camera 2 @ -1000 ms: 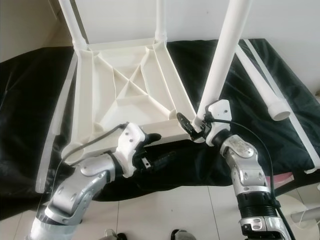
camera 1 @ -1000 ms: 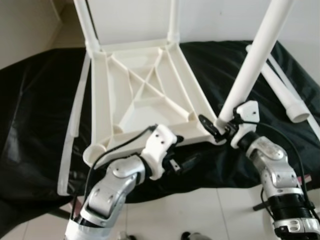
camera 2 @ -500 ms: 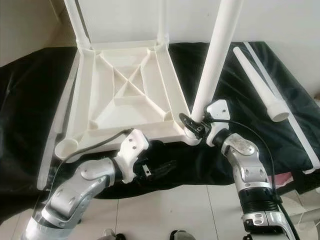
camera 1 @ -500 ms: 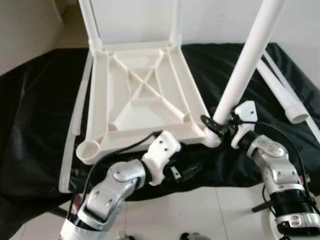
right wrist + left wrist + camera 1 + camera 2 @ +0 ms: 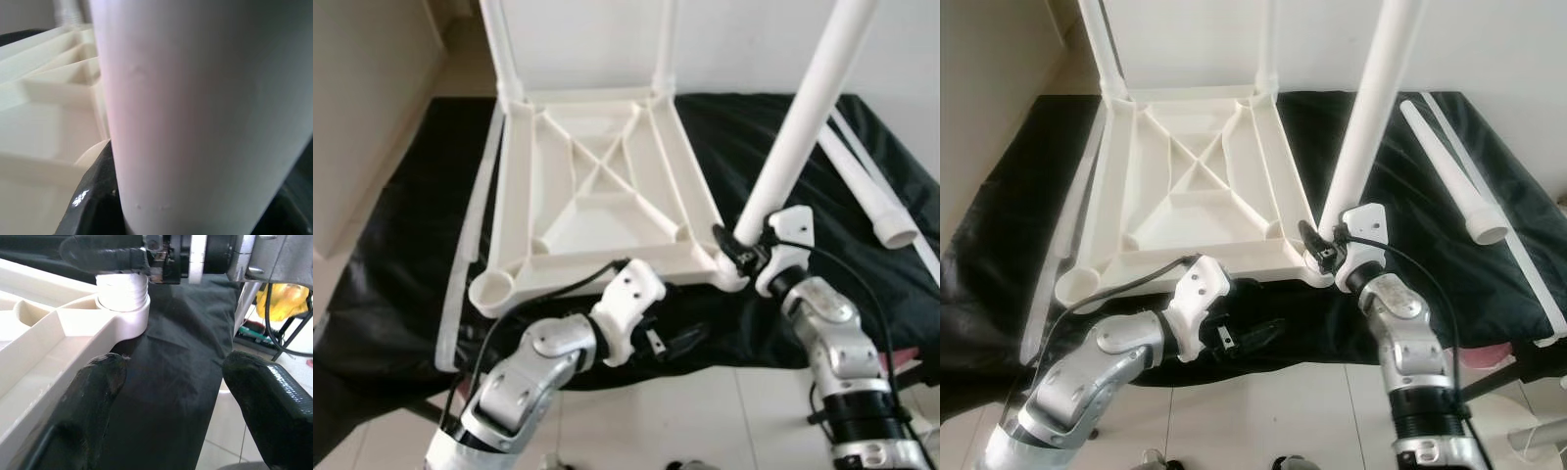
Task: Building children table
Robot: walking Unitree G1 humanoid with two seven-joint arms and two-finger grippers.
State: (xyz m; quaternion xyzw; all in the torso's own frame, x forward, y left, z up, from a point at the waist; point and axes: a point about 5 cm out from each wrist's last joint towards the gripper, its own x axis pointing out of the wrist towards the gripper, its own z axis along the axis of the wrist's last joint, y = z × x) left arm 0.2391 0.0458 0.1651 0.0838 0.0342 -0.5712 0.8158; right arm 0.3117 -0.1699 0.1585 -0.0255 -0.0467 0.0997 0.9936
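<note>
A white plastic table top (image 5: pixel 597 206) lies upside down on a black cloth, ribs facing up. Two legs stand in its far corners (image 5: pixel 504 59). My right gripper (image 5: pixel 744 257) is shut on a third white leg (image 5: pixel 798 127), whose threaded foot sits in the near right corner socket (image 5: pixel 122 308). The leg leans up and to the right. My left gripper (image 5: pixel 675 343) is open, just below the table top's near edge over the cloth, holding nothing. The near left corner socket (image 5: pixel 491 290) is an open ring.
A fourth white leg (image 5: pixel 867 191) lies loose on the black cloth (image 5: pixel 391 255) at the right. Long white strips lie along the cloth's left (image 5: pixel 470 245) and right sides. Pale tiled floor runs below the cloth's near edge.
The camera has shifted, so the whole scene moved. The held leg's foot has come onto the near right corner socket. My left gripper stays open below the near edge.
</note>
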